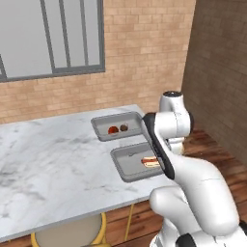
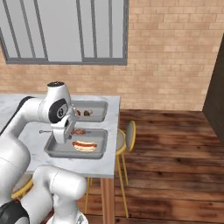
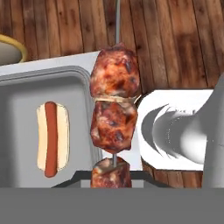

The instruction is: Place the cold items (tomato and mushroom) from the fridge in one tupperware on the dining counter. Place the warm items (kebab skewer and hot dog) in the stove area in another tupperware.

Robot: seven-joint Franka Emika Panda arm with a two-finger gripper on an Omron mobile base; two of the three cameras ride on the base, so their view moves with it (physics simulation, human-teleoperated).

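Kebab skewer (image 3: 113, 118) clamped in the gripper (image 3: 112, 177), fingers closed on its lower end, hanging above the right rim of the near tupperware (image 2: 57, 151). Not yet set down.

Hot dog (image 2: 84, 145) already lies in that tray.

Far tupperware (image 1: 101, 129) holds tomato (image 1: 113, 130) and mushroom (image 1: 124, 128), so cold items look done.

Both trays sit on the dining counter (image 1: 53, 159).

Left: lower and release the skewer beside the hot dog. The robot's own arm crowds the tray's near side; a yellow-framed stool (image 2: 127, 135) stands right of the counter.

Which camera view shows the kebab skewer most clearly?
The hand view: the kebab skewer fills its middle, its browned meat chunks sharp, beside the hot dog. The right base view shows it small, by the arm. In the left base view I cannot make it out.
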